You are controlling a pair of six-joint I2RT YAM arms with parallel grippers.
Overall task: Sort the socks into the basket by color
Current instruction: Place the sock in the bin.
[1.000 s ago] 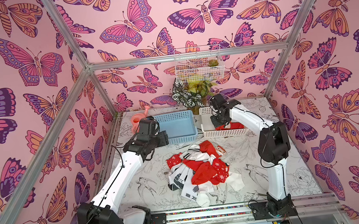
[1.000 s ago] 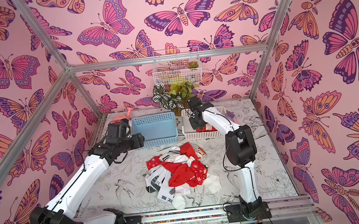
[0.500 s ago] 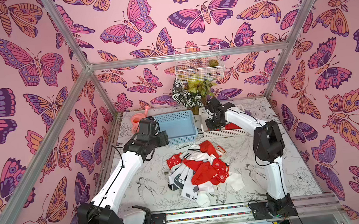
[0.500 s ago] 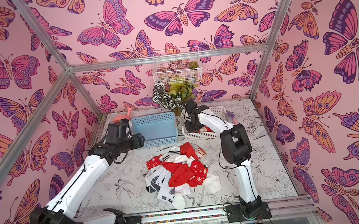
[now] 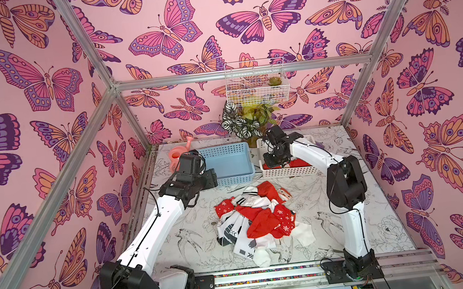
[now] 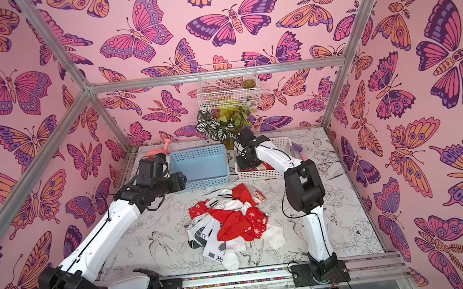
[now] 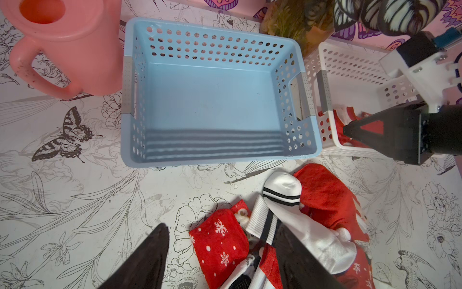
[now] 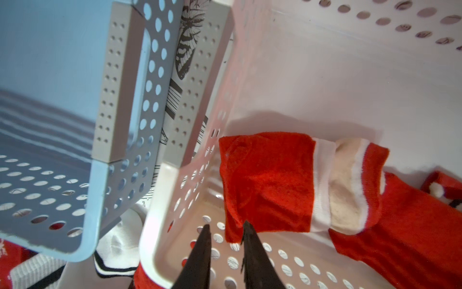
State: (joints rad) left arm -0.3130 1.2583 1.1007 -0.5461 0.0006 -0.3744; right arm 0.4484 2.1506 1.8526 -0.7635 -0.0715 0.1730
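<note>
Jaws at right stand narrowly apart beside red sock (image 8: 267, 180).

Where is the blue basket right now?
In both top views the blue basket sits at the rear, between the pink watering can and the white basket.

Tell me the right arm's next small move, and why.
Probably lift the right gripper straight up out of the white basket: its jaws stand apart, empty, the red sock lies on the basket floor, and the pile of socks waits on the table.
</note>
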